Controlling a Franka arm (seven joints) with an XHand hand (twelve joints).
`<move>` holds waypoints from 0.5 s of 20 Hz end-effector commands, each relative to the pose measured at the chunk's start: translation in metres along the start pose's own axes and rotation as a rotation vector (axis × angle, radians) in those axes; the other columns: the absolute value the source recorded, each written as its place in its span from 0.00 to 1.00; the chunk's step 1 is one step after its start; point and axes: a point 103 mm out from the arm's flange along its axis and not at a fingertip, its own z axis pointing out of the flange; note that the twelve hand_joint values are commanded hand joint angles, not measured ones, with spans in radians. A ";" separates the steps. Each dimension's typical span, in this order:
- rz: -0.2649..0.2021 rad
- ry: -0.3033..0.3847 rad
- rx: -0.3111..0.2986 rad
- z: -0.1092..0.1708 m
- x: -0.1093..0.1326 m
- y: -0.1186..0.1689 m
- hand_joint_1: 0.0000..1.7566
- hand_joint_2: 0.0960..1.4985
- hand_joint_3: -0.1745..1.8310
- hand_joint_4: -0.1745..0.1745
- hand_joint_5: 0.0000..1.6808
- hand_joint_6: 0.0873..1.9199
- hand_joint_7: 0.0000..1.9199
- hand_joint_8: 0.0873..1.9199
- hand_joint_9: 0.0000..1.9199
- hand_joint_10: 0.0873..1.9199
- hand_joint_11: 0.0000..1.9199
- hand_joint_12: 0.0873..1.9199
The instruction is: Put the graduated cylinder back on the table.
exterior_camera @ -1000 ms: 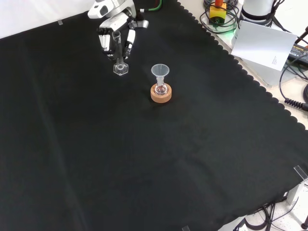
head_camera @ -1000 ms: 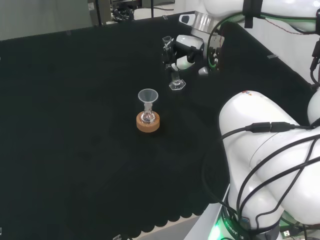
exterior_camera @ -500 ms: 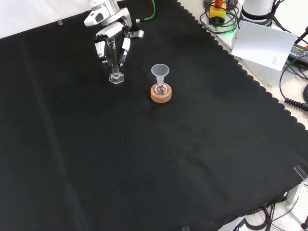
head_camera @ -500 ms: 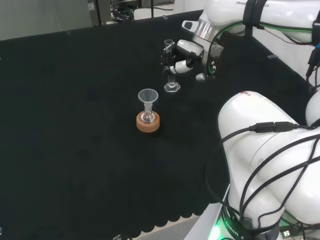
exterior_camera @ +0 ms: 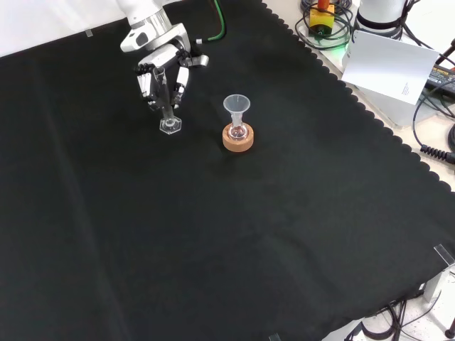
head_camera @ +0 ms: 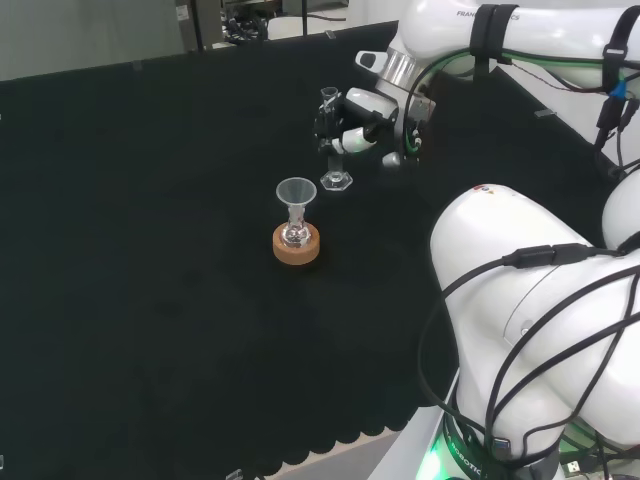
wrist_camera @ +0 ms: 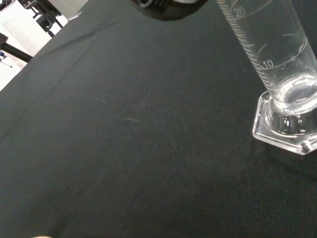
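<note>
Black cloth (head_camera: pixel 150 250) covers the bench from edge to edge, scalloped along its near hem in the head view.

Head view: the hand (head_camera: pixel 358 118) comes in from the arm's white links at the right and sits toward the bench's far edge. Fingers curled round the upper part of the graduated cylinder (head_camera: pixel 332 138), which stands upright or close to it. Hexagonal foot at cloth level; cannot tell from here whether it touches the cloth. Nearer the camera and a little left of the cylinder: a small flask with a clear funnel (head_camera: pixel 296 194) in its neck, seated in a cork ring (head_camera: pixel 296 247). Cylinder and flask near one another, apart.

Front view: hand (exterior_camera: pixel 160 67) enters from the bench's far edge, toward the far left corner. Black and white fingers closed about the cylinder's (exterior_camera: pixel 167 106) tube, with the foot showing below them, on or just over the cloth (exterior_camera: pixel 249 249). Funnel (exterior_camera: pixel 237 106) and cork ring (exterior_camera: pixel 237 138) stand to the right of the foot, apart from it. Beyond the bench's right edge: cables and a white sheet of paper (exterior_camera: pixel 391 65).

Wrist view: cylinder (wrist_camera: pixel 277 64) close up, clear, with printed graduations. Its hexagonal foot seems to rest on the cloth (wrist_camera: pixel 124 148). Whether it holds liquid cannot be told.
</note>
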 end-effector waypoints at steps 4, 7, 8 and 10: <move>0.009 0.024 0.000 0.008 -0.005 0.002 0.70 0.72 0.09 0.62 0.60 0.50 0.54 0.45 0.75 0.00 0.65 0.37; 0.005 0.042 0.009 0.009 -0.006 0.001 0.70 0.72 0.09 0.62 0.60 0.50 0.54 0.45 0.75 0.00 0.65 0.37; 0.003 0.061 0.008 0.009 -0.007 0.001 0.70 0.72 0.09 0.62 0.59 0.50 0.54 0.46 0.75 0.00 0.65 0.37; -0.006 0.091 0.006 0.009 -0.009 0.000 0.69 0.73 0.09 0.62 0.58 0.52 0.52 0.48 0.74 0.00 0.64 0.38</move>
